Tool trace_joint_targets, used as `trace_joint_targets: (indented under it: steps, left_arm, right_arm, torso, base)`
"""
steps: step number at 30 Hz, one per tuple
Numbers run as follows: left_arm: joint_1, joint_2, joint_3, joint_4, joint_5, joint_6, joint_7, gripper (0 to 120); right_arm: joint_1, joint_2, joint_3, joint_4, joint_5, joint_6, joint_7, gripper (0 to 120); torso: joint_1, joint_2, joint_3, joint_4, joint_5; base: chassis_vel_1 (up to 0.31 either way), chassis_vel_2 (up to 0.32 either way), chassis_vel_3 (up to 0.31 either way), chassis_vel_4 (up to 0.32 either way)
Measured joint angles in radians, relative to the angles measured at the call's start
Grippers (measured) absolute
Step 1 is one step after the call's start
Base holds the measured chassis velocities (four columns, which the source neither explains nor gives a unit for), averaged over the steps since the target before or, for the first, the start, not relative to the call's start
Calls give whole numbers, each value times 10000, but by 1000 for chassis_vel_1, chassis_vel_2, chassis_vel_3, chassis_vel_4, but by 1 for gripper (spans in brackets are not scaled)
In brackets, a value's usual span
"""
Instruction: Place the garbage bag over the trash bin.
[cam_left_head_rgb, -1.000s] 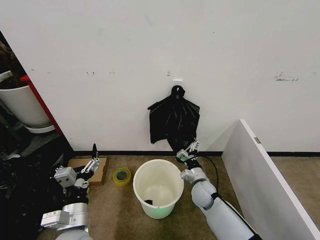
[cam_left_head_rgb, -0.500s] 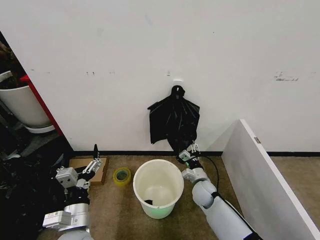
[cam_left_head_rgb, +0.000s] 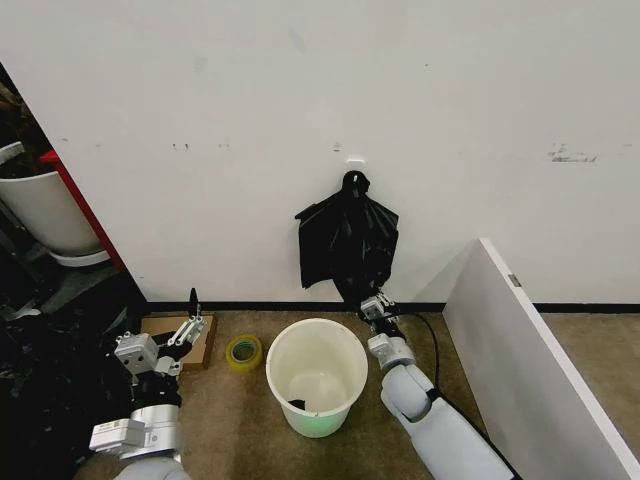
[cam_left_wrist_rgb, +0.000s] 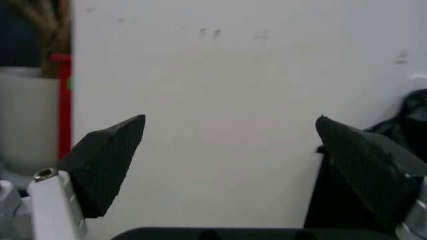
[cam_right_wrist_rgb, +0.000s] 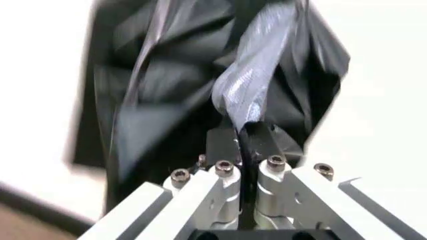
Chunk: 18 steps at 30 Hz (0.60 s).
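The white trash bin (cam_left_head_rgb: 346, 352) stands on the brown floor by the wall, with a small black scrap at its bottom. Above it a fan-shaped bundle of black bags (cam_left_head_rgb: 348, 240) hangs from a wall hook. My right gripper (cam_left_head_rgb: 373, 305) is at the bundle's lower edge, just right of the bin's rim. In the right wrist view that gripper (cam_right_wrist_rgb: 239, 131) is shut on a stretched, glossy strip of the garbage bag (cam_right_wrist_rgb: 257, 75), in front of the bundle (cam_right_wrist_rgb: 153, 75). My left gripper (cam_left_head_rgb: 190, 318) is held open left of the bin, facing the wall, with nothing between its fingers (cam_left_wrist_rgb: 107, 160).
A yellow tape roll (cam_left_head_rgb: 243, 351) and a flat cardboard box (cam_left_head_rgb: 180, 335) lie left of the bin. A white board (cam_left_head_rgb: 530, 370) leans at the right. A white planter pot (cam_left_head_rgb: 45, 210) and a heap of black plastic (cam_left_head_rgb: 50, 390) are at the far left.
The right gripper's fingers have come together on the black plastic at the bundle's lower edge. The left arm has shifted only slightly.
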Motion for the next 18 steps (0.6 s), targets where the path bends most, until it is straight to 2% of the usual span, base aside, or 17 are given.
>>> trace_joint_targets:
  steps: [1, 2, 4, 5, 7, 8, 9, 10, 16, 18]
  left_arm:
    - [-45, 111, -2, 33, -46, -59, 120, 100]
    - [-186, 483, 13, 128, -217, -255, 515, 100]
    - [-250, 658, 29, 178, -289, -335, 692, 100]
    - [-404, 1029, 82, 320, -388, -517, 1075, 100]
    - [-617, 1437, 144, 522, -478, -716, 1461, 100]
    - [-984, 1991, 217, 871, -575, -944, 1929, 100]
    - [-1251, 2337, 254, 1116, -629, -1055, 2168, 100]
    - [-1251, 2337, 254, 1116, -629, -1055, 2168, 100]
    - [-2811, 4318, 535, 2476, -822, -1160, 2619, 100]
    - [-3050, 4574, 610, 2680, -956, -1132, 2758, 100]
  right_arm:
    - [-17, -1, 30, 126, 372, 279, -176, 0]
    - [-68, -27, 104, 484, 1358, 913, -649, 0]
    - [-100, -53, 129, 669, 1833, 1163, -856, 0]
    - [-178, -102, 163, 993, 2667, 1478, -1198, 0]
    - [-276, -168, 172, 1333, 3377, 1664, -1496, 0]
    - [-420, -243, 167, 1690, 3928, 1754, -1765, 0]
    - [-496, -269, 157, 1824, 4074, 1780, -1884, 0]
    - [-496, -269, 157, 1824, 4074, 1780, -1884, 0]
    - [-548, -182, 88, 1597, 3783, 1963, -2308, 0]
    - [-535, -160, 77, 1576, 3771, 1977, -2336, 0]
  torso:
    - [0, 0, 0, -1, 0]
    - [0, 0, 0, -1, 2]
    - [0, 0, 0, 0, 0]
    - [0, 0, 0, -1, 0]
    - [0, 0, 0, -1, 0]
    - [0, 0, 0, 0, -2]
    - [0, 0, 0, -5, -2]
    - [0, 0, 0, -5, -2]
    - [0, 0, 1, 0, -3]
    - [0, 0, 1, 1, -2]
  base:
    - [0, 0, 0, 0]
    - [0, 0, 0, 0]
    - [0, 0, 0, 0]
    - [0, 0, 0, 0]
    - [0, 0, 0, 0]
    - [0, 0, 0, 0]
    - [0, 0, 0, 0]
    - [0, 0, 0, 0]
    - [0, 0, 0, 0]
    - [0, 0, 0, 0]
